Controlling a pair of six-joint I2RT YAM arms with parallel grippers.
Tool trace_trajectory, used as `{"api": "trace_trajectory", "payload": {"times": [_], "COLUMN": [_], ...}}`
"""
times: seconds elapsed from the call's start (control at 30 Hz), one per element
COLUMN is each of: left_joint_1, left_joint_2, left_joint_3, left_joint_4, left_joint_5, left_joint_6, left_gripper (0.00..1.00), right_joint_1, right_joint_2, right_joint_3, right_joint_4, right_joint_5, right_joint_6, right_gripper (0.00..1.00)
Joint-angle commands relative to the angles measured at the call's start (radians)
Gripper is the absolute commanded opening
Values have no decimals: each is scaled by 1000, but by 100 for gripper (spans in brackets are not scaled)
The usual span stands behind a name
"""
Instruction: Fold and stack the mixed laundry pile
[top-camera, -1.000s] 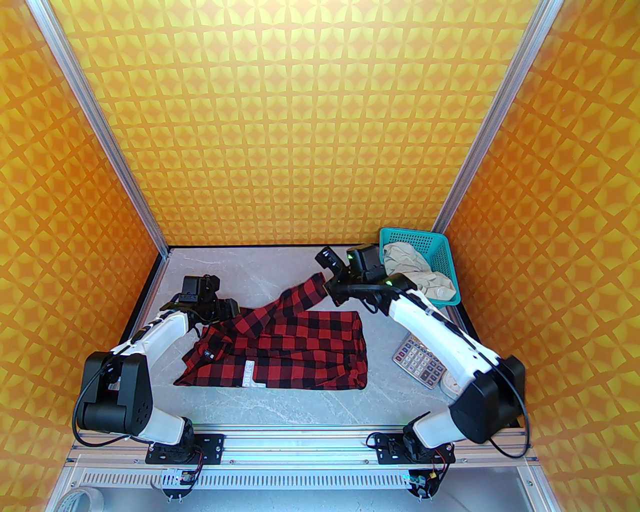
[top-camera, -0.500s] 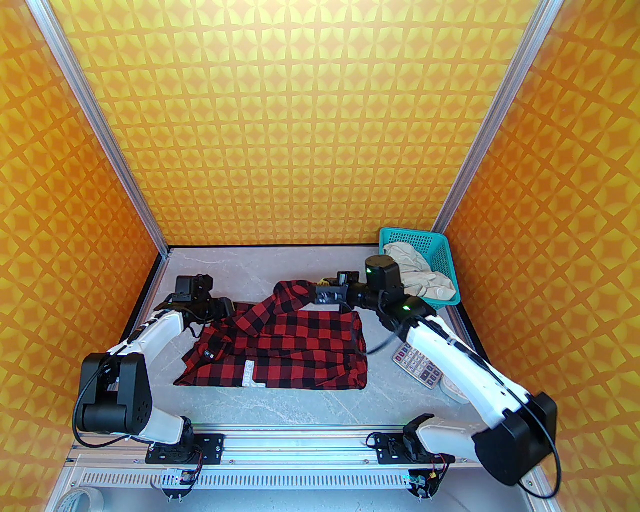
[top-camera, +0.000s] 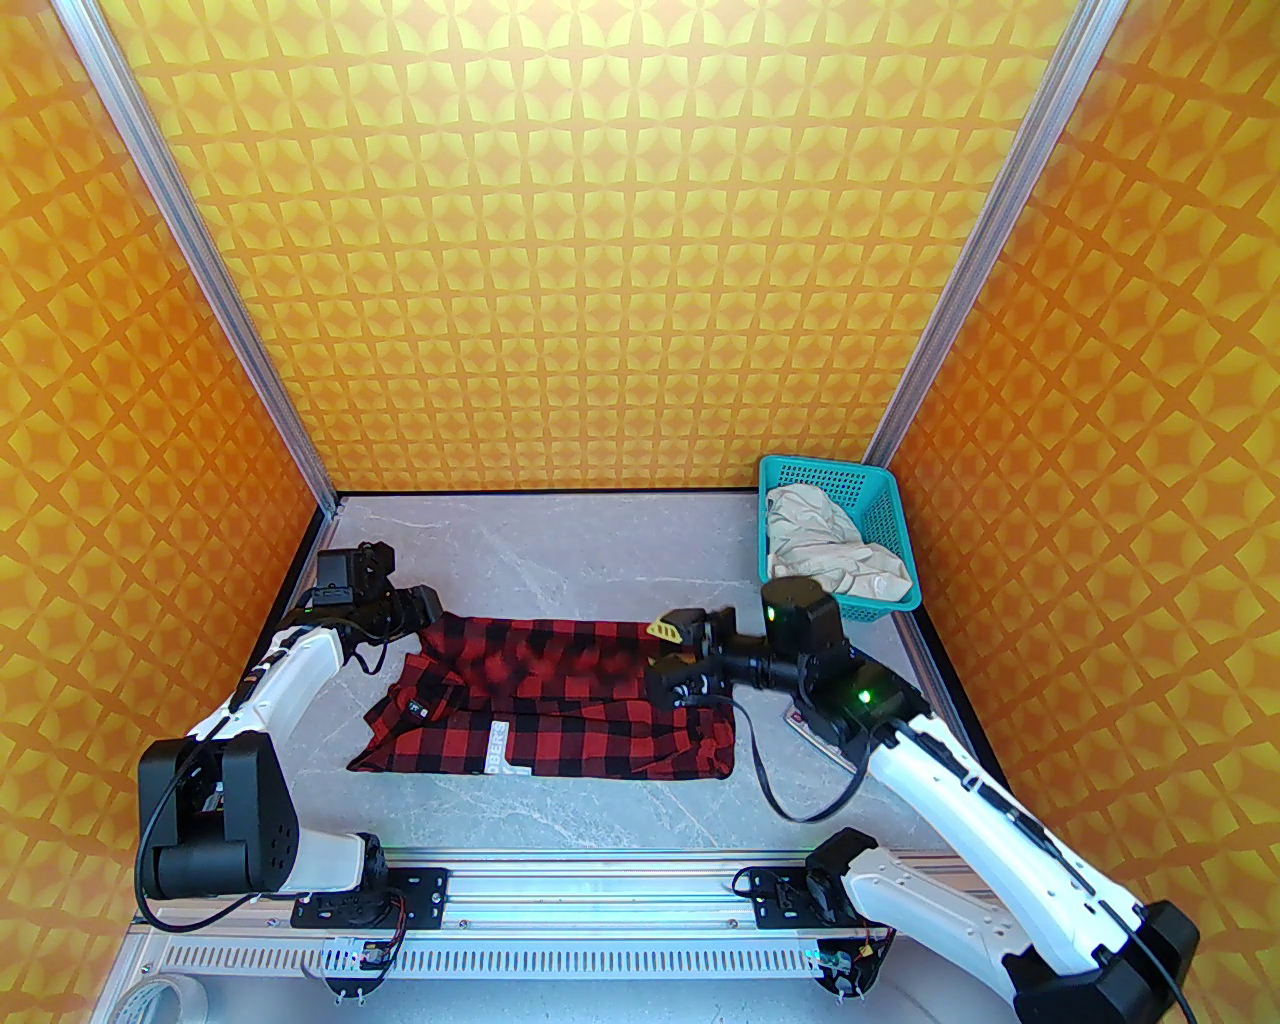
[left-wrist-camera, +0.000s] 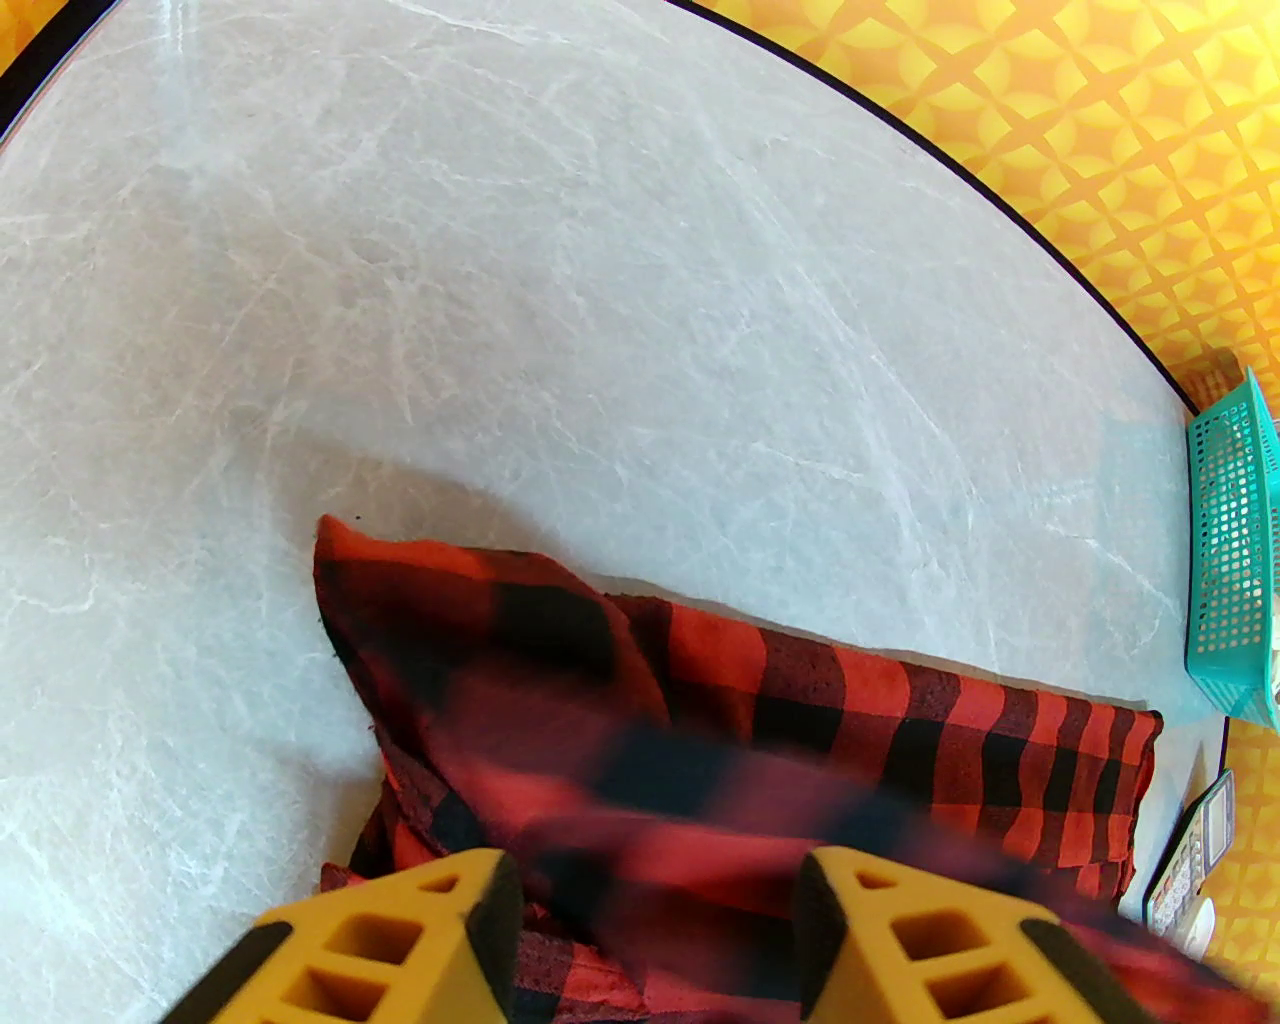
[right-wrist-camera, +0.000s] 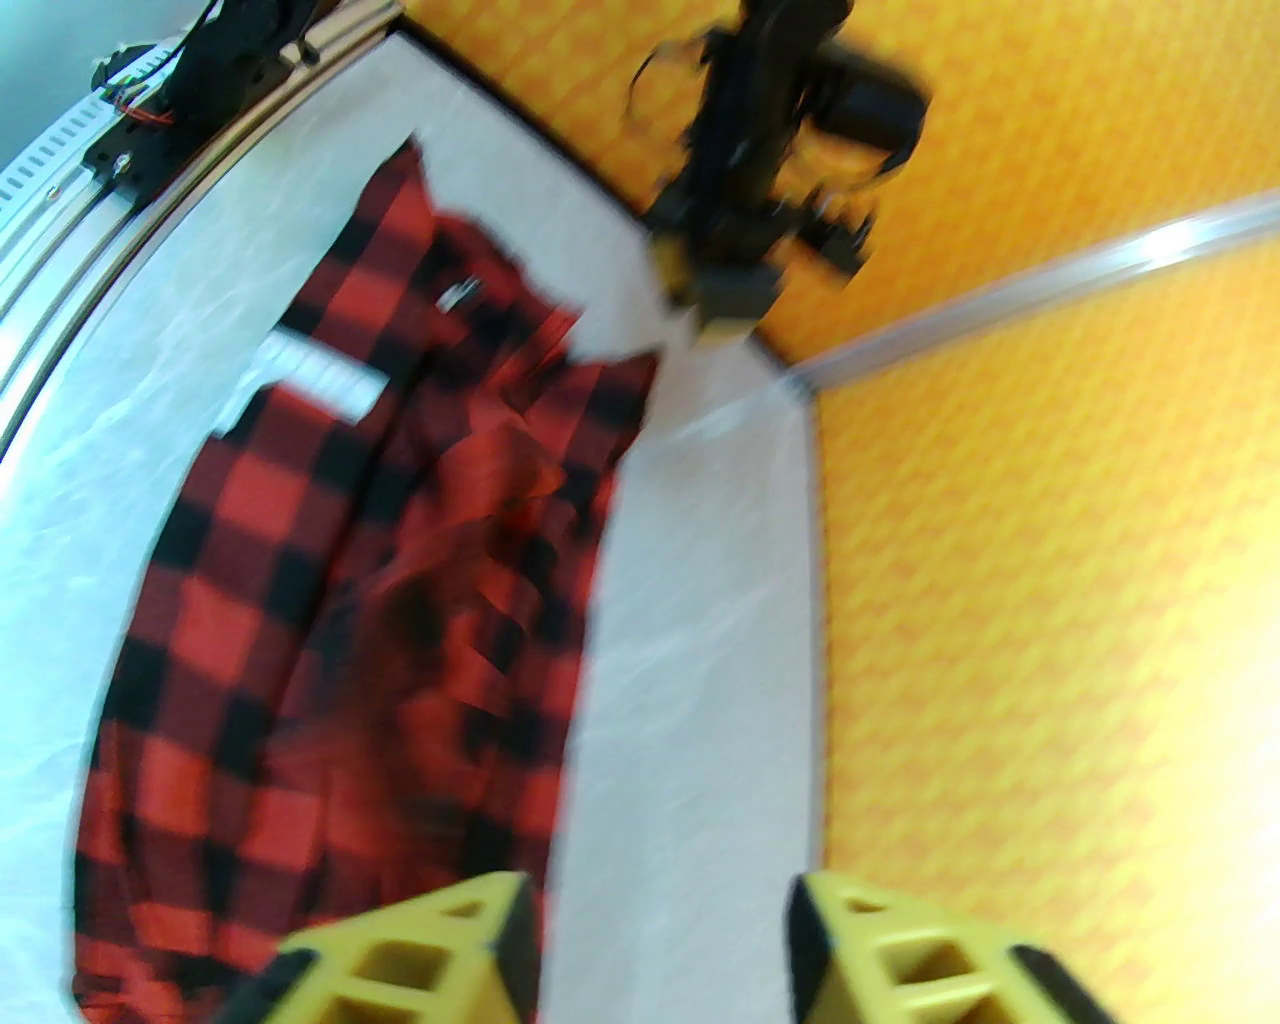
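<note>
Shirt (top-camera: 560, 700) flat on the worktop (top-camera: 560, 560), not gripped.
Left gripper (left-wrist-camera: 655, 875) and right gripper (right-wrist-camera: 660, 890) hover at its far corners, fingers spread, probably so the fold settles.

The right wrist view blurs the checked shirt (right-wrist-camera: 330, 600); the left wrist view's edge crops the teal basket (left-wrist-camera: 1228, 560).
</note>
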Motion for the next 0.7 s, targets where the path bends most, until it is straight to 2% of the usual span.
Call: {"api": "trace_trajectory", "payload": {"times": [0.0, 0.07, 0.1, 0.13, 0.2, 0.3, 0.37, 0.47, 0.57, 0.67], "left_joint_1": [5, 6, 5, 6, 6, -5, -13, -19, -22, -30], "left_joint_2": [-7, -8, -9, -10, -11, -18, -23, -28, -29, -27], "left_joint_3": [36, 34, 32, 28, 19, 3, -7, -19, -26, -31], "left_joint_4": [-20, -20, -18, -17, -17, -14, -15, -17, -14, -11], "left_joint_5": [26, 34, 35, 37, 46, 53, 55, 56, 56, 56], "left_joint_6": [3, -1, -3, -5, -8, -12, -10, -4, -3, -1], "left_gripper": [51, 50, 50, 51, 50, 50, 50, 50, 50, 50], "right_joint_1": [1, 1, 1, 2, 1, 2, 1, 1, 1, 1], "right_joint_2": [-4, -8, -8, -2, 27, 106, 163, 247, 285, 360], "right_joint_3": [9, 7, 6, 8, 23, 78, 112, 118, 61, 24], "right_joint_4": [-82, -34, 6, 61, 175, 131, 9, -156, -212, -232], "right_joint_5": [76, 64, 42, 34, 104, 183, 265, 277, 268, 227], "right_joint_6": [77, 209, 325, 489, 893, 1384, 1609, 1717, 1769, 1792], "right_gripper": [53, 52, 50, 48, 39, 31, 25, 29, 38, 40]}}
